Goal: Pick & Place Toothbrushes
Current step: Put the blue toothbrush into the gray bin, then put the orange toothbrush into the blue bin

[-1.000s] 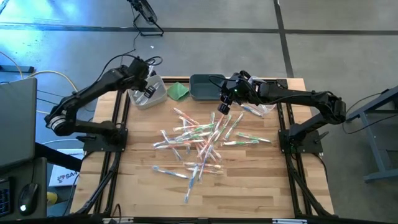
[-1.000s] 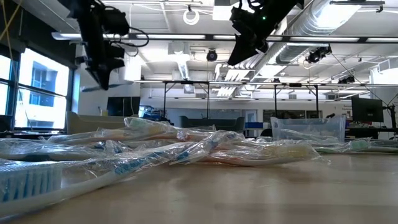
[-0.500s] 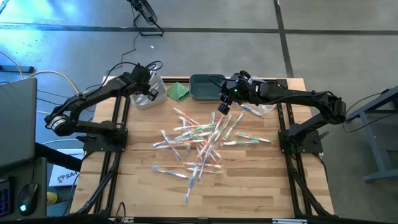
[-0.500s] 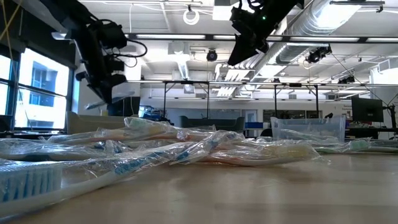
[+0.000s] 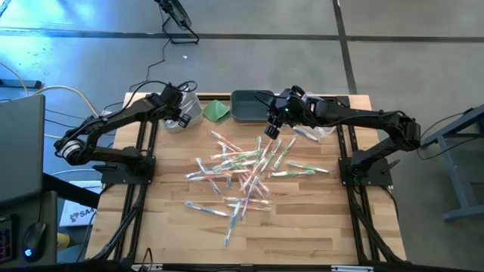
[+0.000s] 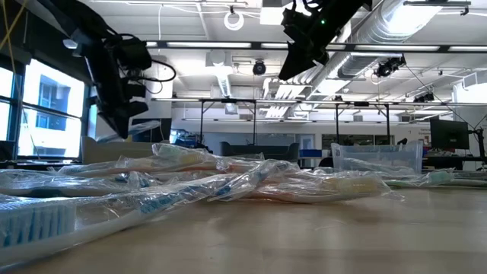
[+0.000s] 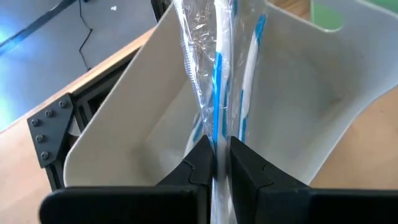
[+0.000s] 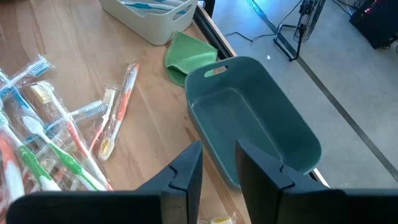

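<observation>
My left gripper is over the white bin at the table's far left, shut on a blue toothbrush in a clear wrapper. More blue brushes lie in that bin. Many wrapped toothbrushes lie piled mid-table, showing as a heap in the low view. My right gripper hangs open above the pile's far edge, near the teal bin. In the right wrist view its fingers stand apart before the teal bin. My left gripper pinches the blue toothbrush between its two fingers, on the wrapped handle. The brush runs on past the fingertips along the fingers' line, down into the white bin. It is lifted clear of the table; whether its far end touches the bin I cannot tell.
A folded green cloth lies between the white and teal bins. A clear bin sits at the far right under my right arm. Bare wood lies toward the near edge. Black frame rails run along both table sides.
My left gripper has sunk lower toward the white bin and moved a little toward the table's left, carrying the blue toothbrush down with it. It has stayed shut.
</observation>
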{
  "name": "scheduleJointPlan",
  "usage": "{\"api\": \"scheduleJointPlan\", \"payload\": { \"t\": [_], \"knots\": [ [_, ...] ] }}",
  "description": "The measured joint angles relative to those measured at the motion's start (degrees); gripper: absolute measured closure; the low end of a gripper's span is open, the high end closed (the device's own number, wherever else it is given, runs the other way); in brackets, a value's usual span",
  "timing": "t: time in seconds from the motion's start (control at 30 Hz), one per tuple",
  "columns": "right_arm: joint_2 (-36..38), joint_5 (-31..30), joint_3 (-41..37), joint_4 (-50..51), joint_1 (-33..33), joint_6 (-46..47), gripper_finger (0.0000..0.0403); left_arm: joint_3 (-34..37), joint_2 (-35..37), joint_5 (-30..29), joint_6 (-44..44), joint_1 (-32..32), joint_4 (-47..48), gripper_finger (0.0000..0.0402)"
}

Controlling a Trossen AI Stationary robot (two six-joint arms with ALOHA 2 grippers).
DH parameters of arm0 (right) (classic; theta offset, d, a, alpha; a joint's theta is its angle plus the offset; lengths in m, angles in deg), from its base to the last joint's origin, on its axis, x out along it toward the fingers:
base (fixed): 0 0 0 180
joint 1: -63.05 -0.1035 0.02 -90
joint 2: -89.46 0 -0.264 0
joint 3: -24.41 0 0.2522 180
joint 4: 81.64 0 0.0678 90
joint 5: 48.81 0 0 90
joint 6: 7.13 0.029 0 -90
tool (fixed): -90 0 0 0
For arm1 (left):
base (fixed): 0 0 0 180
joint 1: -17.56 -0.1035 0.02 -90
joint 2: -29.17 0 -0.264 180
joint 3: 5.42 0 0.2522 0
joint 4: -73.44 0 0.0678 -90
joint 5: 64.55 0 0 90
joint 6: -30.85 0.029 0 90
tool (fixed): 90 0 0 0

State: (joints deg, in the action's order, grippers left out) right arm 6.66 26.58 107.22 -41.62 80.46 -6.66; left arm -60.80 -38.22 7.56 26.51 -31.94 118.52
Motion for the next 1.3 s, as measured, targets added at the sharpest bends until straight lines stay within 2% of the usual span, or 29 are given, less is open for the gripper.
{"api": "scheduleJointPlan", "payload": {
  "t": [0.4, 0.93, 1.13, 1.3],
  "knots": [
    [0.0, 0.0, 0.0, 0.0, 0.0, 0.0, 0.0314, 3.3, 0.0, 0.0, -0.4, 0.0, -0.3, 0.0375],
    [0.0, 0.0, 0.0, 0.0, 0.0, 0.0, 0.0314, 3.3, 0.0, 0.0, 2.6, 0.0, -6.0, 0.0293],
    [0.0, 0.0, 0.0, -0.4, 0.0, 0.0, 0.0314, 3.3, 0.0, 0.0, 2.4, 0.0, -9.3, 0.0287],
    [0.0, 0.0, 0.0, -1.5, 0.0, 0.0, 0.0314, 3.3, 0.0, -0.2, -1.2, 0.0, -13.2, 0.0286]
  ]
}}
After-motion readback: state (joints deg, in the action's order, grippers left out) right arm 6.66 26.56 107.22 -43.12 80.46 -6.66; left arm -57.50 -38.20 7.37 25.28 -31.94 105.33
